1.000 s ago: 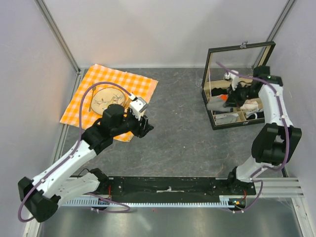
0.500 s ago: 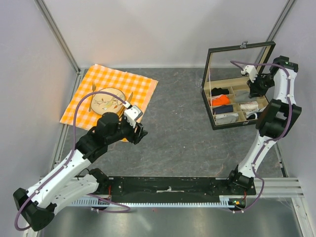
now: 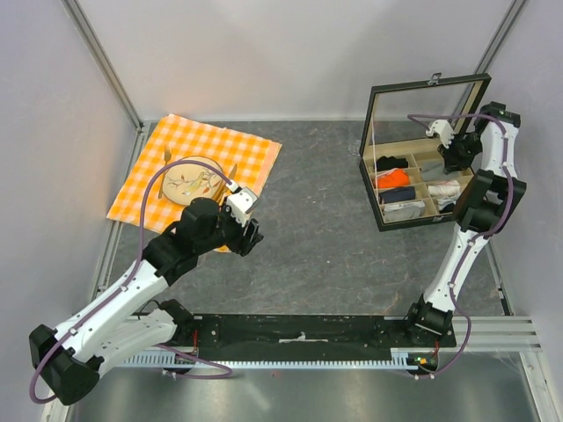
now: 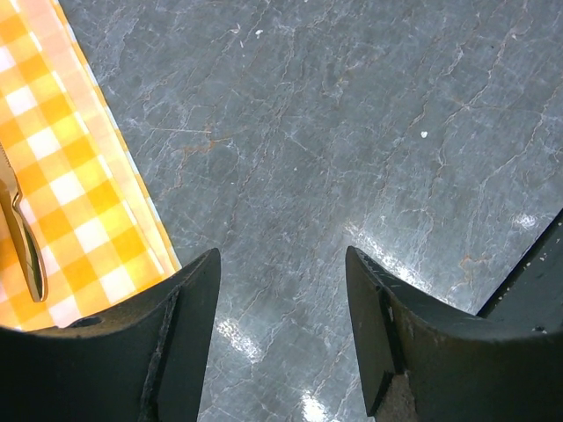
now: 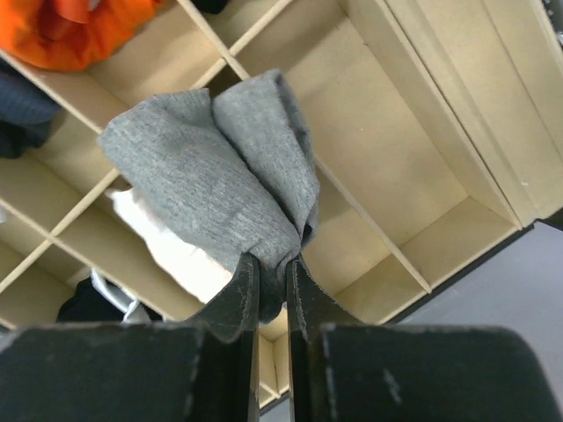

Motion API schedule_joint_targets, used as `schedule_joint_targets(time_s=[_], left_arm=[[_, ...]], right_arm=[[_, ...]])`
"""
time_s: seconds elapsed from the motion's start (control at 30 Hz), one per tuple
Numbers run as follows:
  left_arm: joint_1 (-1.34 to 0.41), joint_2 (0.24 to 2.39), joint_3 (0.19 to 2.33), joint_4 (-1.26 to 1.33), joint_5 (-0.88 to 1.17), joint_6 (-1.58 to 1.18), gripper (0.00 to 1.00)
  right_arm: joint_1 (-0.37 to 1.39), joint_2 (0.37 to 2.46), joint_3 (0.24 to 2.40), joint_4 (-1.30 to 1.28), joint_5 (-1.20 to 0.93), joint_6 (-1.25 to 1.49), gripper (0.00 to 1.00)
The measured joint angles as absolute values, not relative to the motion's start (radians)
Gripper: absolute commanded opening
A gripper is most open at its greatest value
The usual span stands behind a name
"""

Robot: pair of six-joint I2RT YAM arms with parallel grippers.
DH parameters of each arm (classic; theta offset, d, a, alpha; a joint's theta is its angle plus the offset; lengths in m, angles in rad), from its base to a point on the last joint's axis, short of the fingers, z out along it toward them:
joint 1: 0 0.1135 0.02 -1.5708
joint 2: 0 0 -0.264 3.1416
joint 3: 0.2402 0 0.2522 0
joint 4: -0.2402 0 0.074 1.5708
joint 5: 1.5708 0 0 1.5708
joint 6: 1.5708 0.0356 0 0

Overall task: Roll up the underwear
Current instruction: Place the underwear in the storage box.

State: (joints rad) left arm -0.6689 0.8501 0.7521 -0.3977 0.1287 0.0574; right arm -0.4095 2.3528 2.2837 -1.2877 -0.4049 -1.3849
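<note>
I had the left arm [image 3: 132, 286] stretched low and forward, wrist pitched down, the left gripper [image 4: 281, 264] with its jaws wide apart. The right arm [image 3: 464, 255] stood folded tall, the right gripper [image 5: 271, 264] aimed downward, fingers pinched nearly together on the underwear [image 5: 220, 176].

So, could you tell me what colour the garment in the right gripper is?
Mid-grey underwear, pinched by the right gripper; clearest in the right wrist view.

Dark grey marbled tabletop [image 3: 325, 229]. Orange-and-white checked cloth [image 3: 253, 151] flat, far left; black-framed compartmented wooden box [image 3: 418, 221] far right, well apart.
</note>
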Motion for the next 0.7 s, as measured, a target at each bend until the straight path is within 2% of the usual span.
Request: schedule_joint_targets(time_s=[0.37,0.47,0.5,0.6,0.67,0.7], left_arm=[[-0.669,0.862,0.746,-0.398,0.121,0.071,0.65],[-0.669,0.867,0.746,-0.398,0.117,0.072,0.64],[-0.669,0.869,0.746,-0.398,0.114,0.072,0.64],[-0.669,0.871,0.746,-0.398,0.112,0.072,0.64],[-0.669,0.871,0.746,-0.398,0.111,0.073,0.64],[-0.669,0.871,0.746,-0.398,0.111,0.073,0.64]], right_arm=[[-0.402,2.465,2.289,-1.133,-0.313,-1.330,0.01],[-0.401,2.468,2.276,-1.107,-0.294,-1.311,0.14],[-0.398,2.468,2.275,-1.106,-0.289,-1.304,0.22],[-0.392,2.468,2.274,-1.099,-0.270,-1.276,0.38],[-0.390,2.467,2.274,-1.093,-0.262,-1.256,0.44],[-0.390,2.465,2.273,-1.087,-0.258,-1.245,0.51]])
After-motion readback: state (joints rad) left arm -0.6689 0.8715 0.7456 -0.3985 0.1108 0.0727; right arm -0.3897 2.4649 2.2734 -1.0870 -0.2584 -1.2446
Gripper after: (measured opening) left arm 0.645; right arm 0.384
